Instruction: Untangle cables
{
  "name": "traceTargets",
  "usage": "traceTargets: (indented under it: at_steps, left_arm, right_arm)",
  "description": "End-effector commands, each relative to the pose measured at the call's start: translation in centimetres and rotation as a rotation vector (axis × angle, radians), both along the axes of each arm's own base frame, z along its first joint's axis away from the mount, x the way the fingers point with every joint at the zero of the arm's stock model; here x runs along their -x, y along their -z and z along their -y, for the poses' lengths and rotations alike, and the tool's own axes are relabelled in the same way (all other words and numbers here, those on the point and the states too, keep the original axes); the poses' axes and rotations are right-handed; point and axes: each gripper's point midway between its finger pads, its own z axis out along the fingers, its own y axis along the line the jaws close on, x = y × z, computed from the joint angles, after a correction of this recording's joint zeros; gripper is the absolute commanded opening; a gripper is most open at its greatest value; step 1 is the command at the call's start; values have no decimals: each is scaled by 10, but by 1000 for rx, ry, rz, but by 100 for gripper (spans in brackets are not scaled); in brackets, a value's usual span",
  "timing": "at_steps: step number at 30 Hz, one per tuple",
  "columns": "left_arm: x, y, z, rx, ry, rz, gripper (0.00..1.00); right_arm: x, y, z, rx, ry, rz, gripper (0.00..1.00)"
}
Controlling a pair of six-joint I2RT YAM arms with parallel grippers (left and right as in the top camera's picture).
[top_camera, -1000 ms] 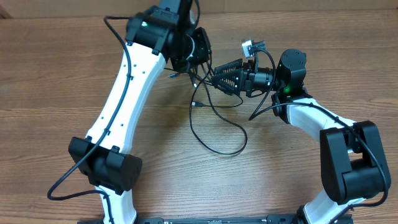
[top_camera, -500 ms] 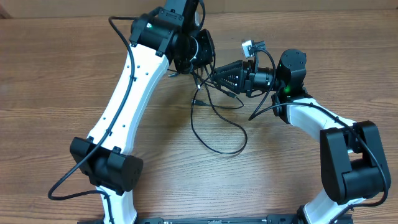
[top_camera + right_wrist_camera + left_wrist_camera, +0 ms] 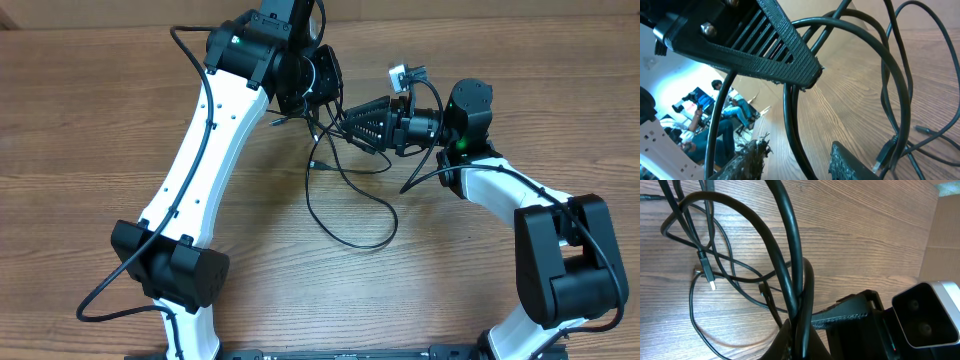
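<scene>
A tangle of thin black cables [image 3: 345, 190] lies on the wooden table, with a loop toward the middle and USB plugs [image 3: 705, 273] at the ends. My left gripper [image 3: 318, 100] hangs over the tangle's top and is shut on a bunch of the black cables [image 3: 796, 280], which rise between its fingers [image 3: 801, 342]. My right gripper [image 3: 345, 125] points left, right beside the left one. Its fingers [image 3: 795, 162] are open, with two cable strands [image 3: 790, 125] passing between them, not pinched.
The wooden table [image 3: 100, 140] runs all round the tangle. A cardboard wall [image 3: 942, 230] stands at the far edge. The two arms nearly touch above the cables. The right arm's own cable [image 3: 425, 170] loops beside its wrist.
The left arm has shifted slightly and come back; the cables and right gripper stay almost as they were.
</scene>
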Motion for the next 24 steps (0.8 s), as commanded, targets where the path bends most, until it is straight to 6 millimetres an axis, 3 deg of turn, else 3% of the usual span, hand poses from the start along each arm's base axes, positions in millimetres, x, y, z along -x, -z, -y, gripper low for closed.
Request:
traceTargets:
  at_steps: [1,6,12,24]
  left_arm:
    - [0,-3,2,-1,9,16,4]
    - [1,-3,4,-2,14,18,4]
    - [1,-4,6,11,8,14,4]
    - [3,-7,14,25,37,27,7]
  right_arm:
    - [-2,-13,3,-7,13,39,42]
    - [-2,-13,3,-7,11,39,30]
    - [-2,-13,3,-7,11,39,4]
    - [-2,-14,3,-8,14,43,4]
